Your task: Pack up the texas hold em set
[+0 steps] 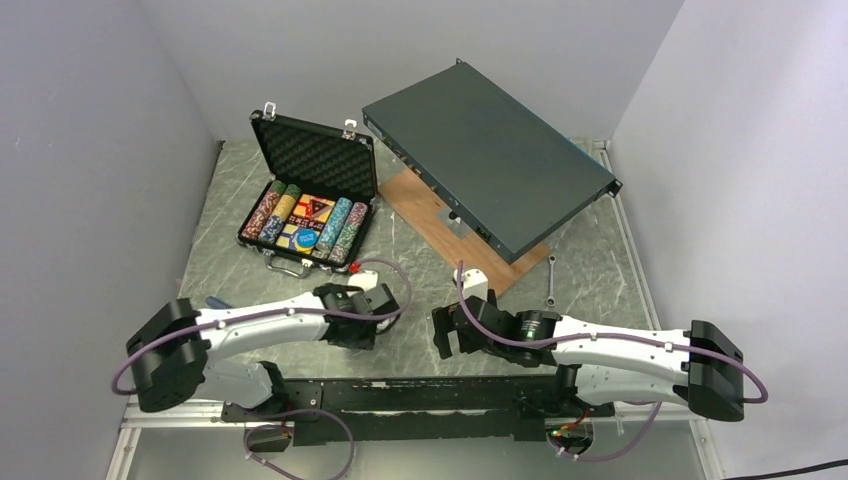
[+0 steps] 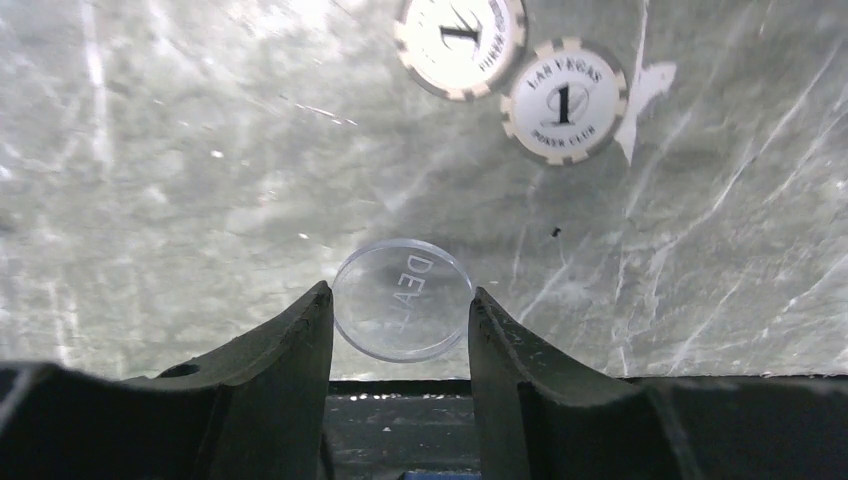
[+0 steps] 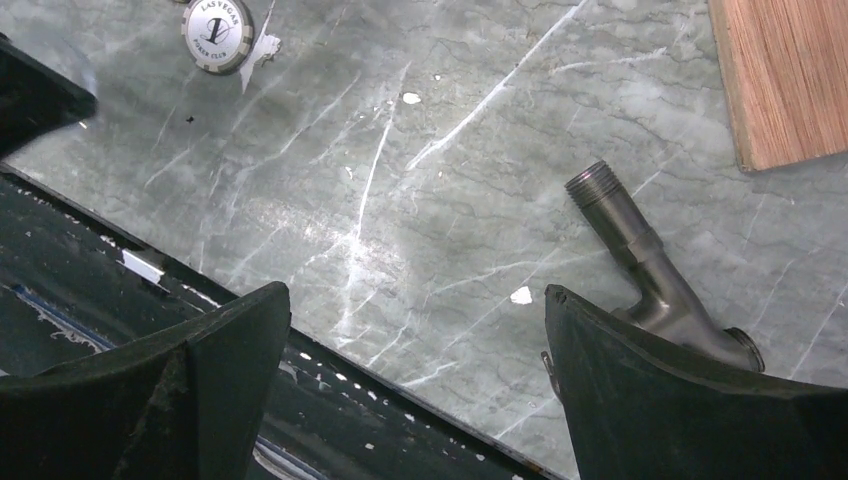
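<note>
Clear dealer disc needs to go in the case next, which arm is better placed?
Left. The left gripper has its fingers bracketing the clear dealer disc, and the case sits on that arm's side. The right gripper is open, empty, beside a pipe fitting.

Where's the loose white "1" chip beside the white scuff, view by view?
Top external: not discernible.
Left wrist: chip upper right, beyond the clear disc in the left end effector.
Right wrist: top left corner.
Shared landmark: the white scuff just right of it in both wrist views.
</note>
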`<state>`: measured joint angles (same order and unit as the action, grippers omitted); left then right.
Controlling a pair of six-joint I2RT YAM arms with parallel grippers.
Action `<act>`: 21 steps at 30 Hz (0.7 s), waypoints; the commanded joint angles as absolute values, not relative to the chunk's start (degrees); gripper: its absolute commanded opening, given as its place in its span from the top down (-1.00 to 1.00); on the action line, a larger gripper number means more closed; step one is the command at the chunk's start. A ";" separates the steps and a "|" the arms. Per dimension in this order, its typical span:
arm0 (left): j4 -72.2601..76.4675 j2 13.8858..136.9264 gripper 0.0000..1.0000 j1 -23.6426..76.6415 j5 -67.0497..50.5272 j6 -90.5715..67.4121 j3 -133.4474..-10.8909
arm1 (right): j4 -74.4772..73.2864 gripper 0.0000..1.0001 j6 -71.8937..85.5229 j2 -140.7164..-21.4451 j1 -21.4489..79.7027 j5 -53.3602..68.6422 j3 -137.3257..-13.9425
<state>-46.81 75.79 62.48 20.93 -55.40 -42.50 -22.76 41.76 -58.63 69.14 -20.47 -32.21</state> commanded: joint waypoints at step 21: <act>-43.78 76.15 1.00 10.38 7.62 -24.60 -70.84 | -17.30 -0.99 38.80 -61.26 69.24 -20.70 -35.59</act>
